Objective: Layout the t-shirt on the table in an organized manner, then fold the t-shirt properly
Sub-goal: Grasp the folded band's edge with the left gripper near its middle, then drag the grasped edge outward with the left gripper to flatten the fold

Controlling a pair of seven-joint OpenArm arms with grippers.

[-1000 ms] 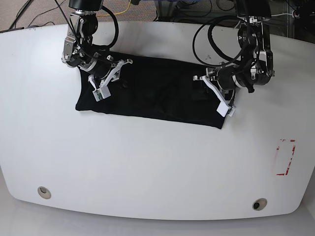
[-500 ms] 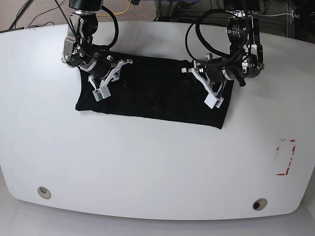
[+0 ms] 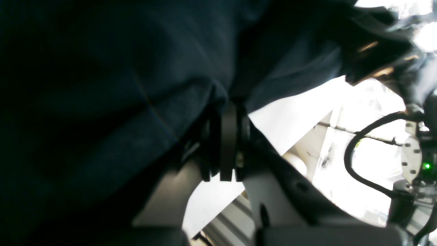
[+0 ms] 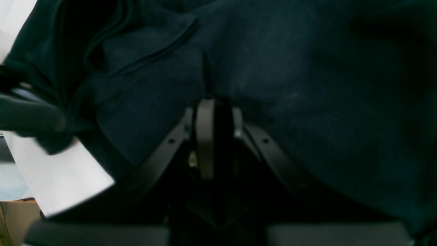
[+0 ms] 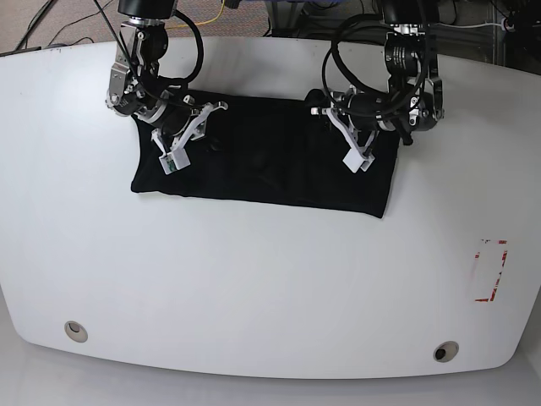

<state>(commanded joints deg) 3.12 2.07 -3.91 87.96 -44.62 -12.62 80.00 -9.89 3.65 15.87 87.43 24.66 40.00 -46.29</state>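
**Both End Effectors Clamped on Black T-Shirt at Rear of Worktop**

Across the far half of the large glossy white worktop (image 5: 254,279) lies the plain black soft-fabric t-shirt (image 5: 254,165), spread as a wide, roughly rectangular band running left to right in the base view. Its near edge is fairly straight; the right end reaches furthest toward the camera.

Left end effector (image 3: 223,112): positioned over the right part of the garment in the base view. The wrist view shows its fingers (image 3: 228,143) drawn close together with a pinch of dark cloth gathered between them, fabric creasing toward the grip.

Right end effector (image 4: 215,102): positioned at the garment's left end in the base view. Its wrist view shows narrow-set fingers (image 4: 205,136) pinching a fold of fabric, with a seamed hem edge lying just beyond.

Small red tape marks (image 5: 490,271) sit on the worktop's right side, well apart from the shirt. Two round grommet holes (image 5: 76,330) lie near the front edge.
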